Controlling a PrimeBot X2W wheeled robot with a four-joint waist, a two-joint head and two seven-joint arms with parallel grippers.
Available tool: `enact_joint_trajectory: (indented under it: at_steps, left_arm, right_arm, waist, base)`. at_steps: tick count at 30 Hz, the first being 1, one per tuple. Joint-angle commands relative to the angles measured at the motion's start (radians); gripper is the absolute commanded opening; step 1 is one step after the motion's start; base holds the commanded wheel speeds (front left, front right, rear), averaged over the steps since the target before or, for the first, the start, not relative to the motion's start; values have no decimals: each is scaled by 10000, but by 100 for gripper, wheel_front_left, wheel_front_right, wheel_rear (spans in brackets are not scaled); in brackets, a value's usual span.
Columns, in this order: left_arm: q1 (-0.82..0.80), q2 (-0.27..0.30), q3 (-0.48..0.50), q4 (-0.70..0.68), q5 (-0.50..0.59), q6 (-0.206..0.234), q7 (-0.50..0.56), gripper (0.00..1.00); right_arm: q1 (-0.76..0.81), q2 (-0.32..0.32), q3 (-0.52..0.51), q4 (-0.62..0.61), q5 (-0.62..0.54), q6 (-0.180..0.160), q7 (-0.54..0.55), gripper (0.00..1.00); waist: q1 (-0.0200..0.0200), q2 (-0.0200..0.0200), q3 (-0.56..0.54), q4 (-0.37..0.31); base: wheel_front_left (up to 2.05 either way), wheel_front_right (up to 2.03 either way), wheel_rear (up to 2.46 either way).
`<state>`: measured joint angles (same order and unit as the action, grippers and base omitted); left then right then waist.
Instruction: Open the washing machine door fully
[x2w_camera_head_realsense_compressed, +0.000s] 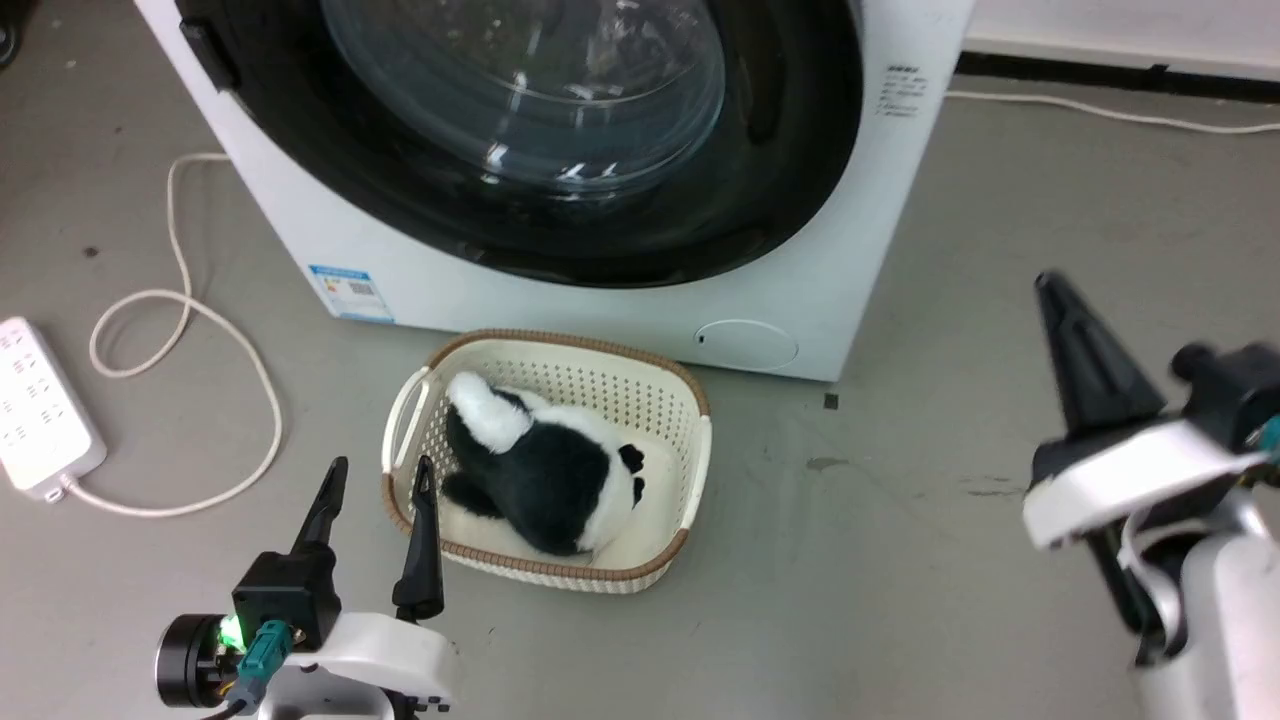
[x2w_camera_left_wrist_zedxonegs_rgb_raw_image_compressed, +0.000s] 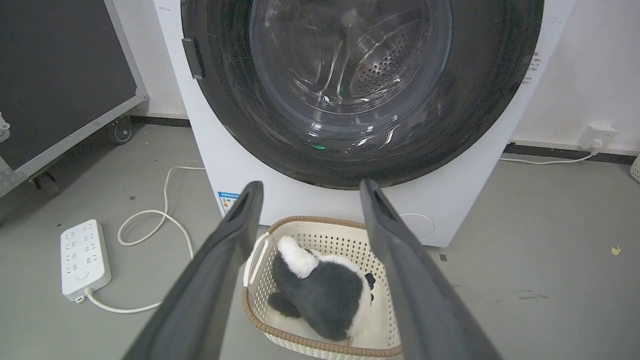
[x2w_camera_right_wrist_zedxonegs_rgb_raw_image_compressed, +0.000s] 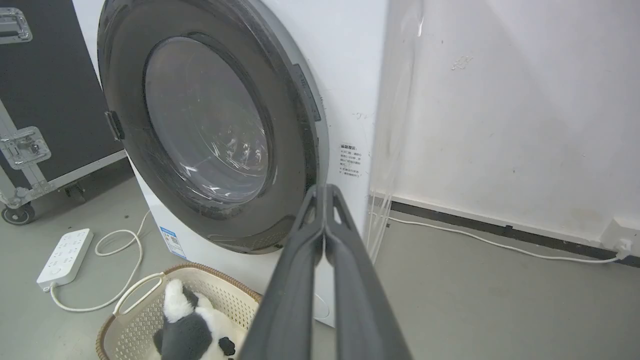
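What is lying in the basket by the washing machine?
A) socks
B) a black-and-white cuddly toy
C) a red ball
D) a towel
B: a fluffy black-and-white cuddly toy lies inside the cream basket with the brown rim.

To my right the grey floor (x2w_camera_head_realsense_compressed: 900, 520) lies bare beside the basket (x2w_camera_head_realsense_compressed: 600, 380), and my right gripper (x2w_camera_right_wrist_zedxonegs_rgb_raw_image_compressed: 325, 190) has open air between it and the right rim of the washing machine door (x2w_camera_head_realsense_compressed: 800, 150). The basket with its plush toy (x2w_camera_head_realsense_compressed: 550, 480) sits just below the door, blocking a low approach. Farther left a power strip (x2w_camera_head_realsense_compressed: 40, 410) and its looped cable (x2w_camera_head_realsense_compressed: 278, 425) lie on the floor.
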<state>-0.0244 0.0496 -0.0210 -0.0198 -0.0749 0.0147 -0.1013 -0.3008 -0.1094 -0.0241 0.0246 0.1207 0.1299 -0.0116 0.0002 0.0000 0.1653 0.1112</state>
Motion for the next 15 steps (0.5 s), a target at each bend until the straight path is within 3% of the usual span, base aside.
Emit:
enact_joint_trajectory:
  at_steps: [1,15]
  left_arm:
    - [-197,4,-28,-29,-73,32,-116,100]
    - [-426,4,-112,32,-501,90,-407,100]
  right_arm:
    - [-473,18,-162,137,304,3,90,0]
    - [-2739,373,-1177,1593,2476,4,1452,0]
  waist:
    - [-1,0,143,121]
    - [-1,0,801,685]
  base:
    - [0,0,0]
    - [0,0,0]
